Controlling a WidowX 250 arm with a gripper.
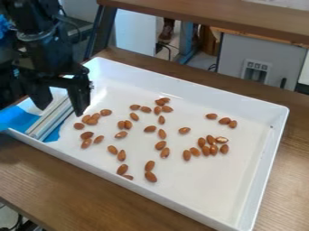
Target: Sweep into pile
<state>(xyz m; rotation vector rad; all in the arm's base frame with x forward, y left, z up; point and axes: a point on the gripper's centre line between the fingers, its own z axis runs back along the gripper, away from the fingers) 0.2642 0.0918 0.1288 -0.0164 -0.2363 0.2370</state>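
So the arm [29,20] gets chopped off by the top left of the shot, the blue sheet [13,118] runs out at the left edge, and the wooden table [289,180] is cropped too. The gripper [60,111] blocks part of the white tray's [175,86] far left side plus the upper end of the pale bars [41,127], which themselves cover some of the sheet. One almond [128,177] is half tucked behind the near wall, and the small details on the grey panel [232,52] are too tiny to make out.
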